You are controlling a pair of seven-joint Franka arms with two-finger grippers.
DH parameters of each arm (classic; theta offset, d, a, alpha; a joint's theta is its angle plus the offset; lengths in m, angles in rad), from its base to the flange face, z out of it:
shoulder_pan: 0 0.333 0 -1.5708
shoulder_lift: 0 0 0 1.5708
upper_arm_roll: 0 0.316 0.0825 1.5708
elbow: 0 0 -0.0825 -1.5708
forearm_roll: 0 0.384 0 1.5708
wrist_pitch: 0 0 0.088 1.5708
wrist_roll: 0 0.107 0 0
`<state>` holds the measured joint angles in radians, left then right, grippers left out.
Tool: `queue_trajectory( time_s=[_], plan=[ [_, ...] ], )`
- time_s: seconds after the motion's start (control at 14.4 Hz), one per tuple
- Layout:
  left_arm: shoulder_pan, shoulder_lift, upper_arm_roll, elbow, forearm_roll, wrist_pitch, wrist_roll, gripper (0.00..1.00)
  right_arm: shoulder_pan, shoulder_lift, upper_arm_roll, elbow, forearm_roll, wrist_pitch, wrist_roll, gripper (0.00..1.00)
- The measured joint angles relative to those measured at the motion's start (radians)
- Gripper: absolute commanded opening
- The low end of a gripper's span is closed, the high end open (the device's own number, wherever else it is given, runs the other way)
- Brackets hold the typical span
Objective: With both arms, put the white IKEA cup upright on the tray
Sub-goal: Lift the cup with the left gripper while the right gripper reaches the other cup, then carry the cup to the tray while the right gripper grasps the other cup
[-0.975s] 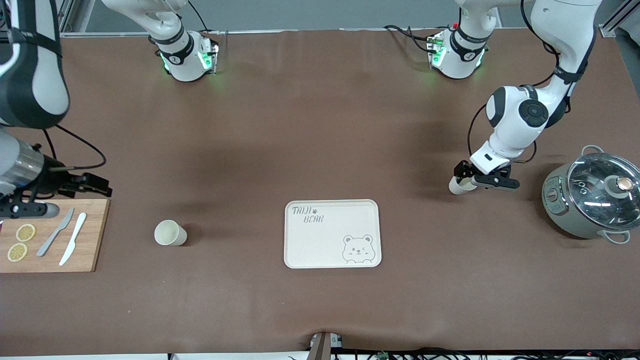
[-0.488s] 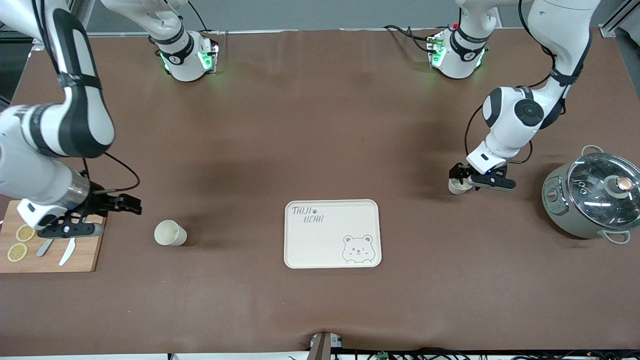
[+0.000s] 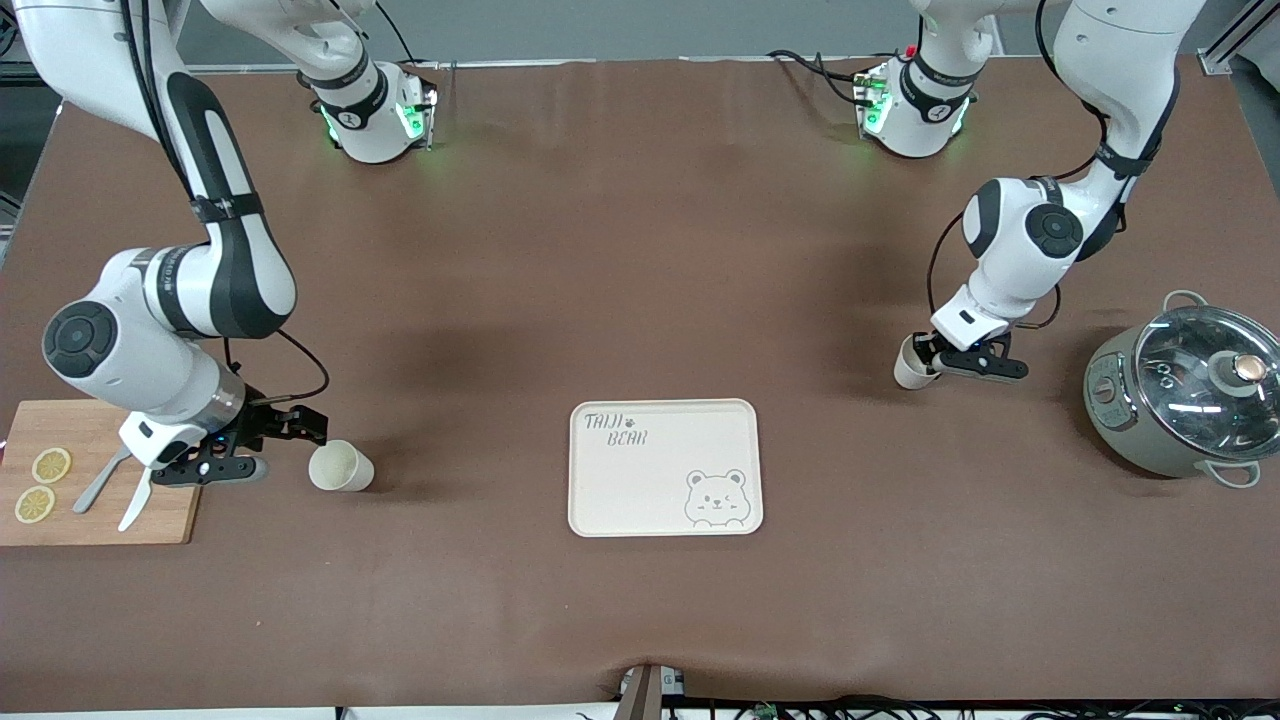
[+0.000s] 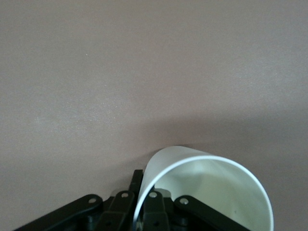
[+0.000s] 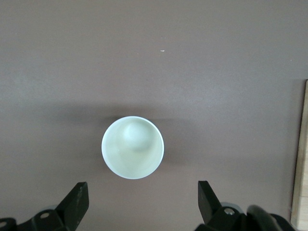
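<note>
White cups, one for each arm

Left tool [image 3: 935,362] is shut tight on its cup [image 3: 912,366], ready to lift; right tool [image 3: 275,440], wide open, is still well above the table, short of the other cup [image 3: 340,467].

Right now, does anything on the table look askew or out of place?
Only the white cup clamped by its rim in the left hand: it is tilted. The other white cup stands upright before the open right hand; the cream tray lies square.
</note>
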<state>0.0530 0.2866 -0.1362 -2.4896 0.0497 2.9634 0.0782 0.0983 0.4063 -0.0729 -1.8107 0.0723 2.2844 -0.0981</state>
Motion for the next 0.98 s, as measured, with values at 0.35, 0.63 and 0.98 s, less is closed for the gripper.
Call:
queue_trajectory(
  time_s=[0.35, 0.63, 0.98],
  plan=[
    [-0.037, -0.011, -0.002, 0.128, 0.0, -0.216, -0.097, 0.0, -0.01, 0.021, -0.006, -0.037, 0.0, 0.085, -0.071, 1.0],
    [-0.176, -0.025, -0.009, 0.436, 0.0, -0.647, -0.35, 0.0, -0.013, 0.062, -0.008, -0.047, 0.0, 0.15, -0.085, 1.0],
    [-0.276, 0.042, -0.015, 0.591, 0.0, -0.731, -0.546, 0.0, -0.013, 0.081, -0.008, -0.047, 0.0, 0.194, -0.086, 1.0]
  ],
)
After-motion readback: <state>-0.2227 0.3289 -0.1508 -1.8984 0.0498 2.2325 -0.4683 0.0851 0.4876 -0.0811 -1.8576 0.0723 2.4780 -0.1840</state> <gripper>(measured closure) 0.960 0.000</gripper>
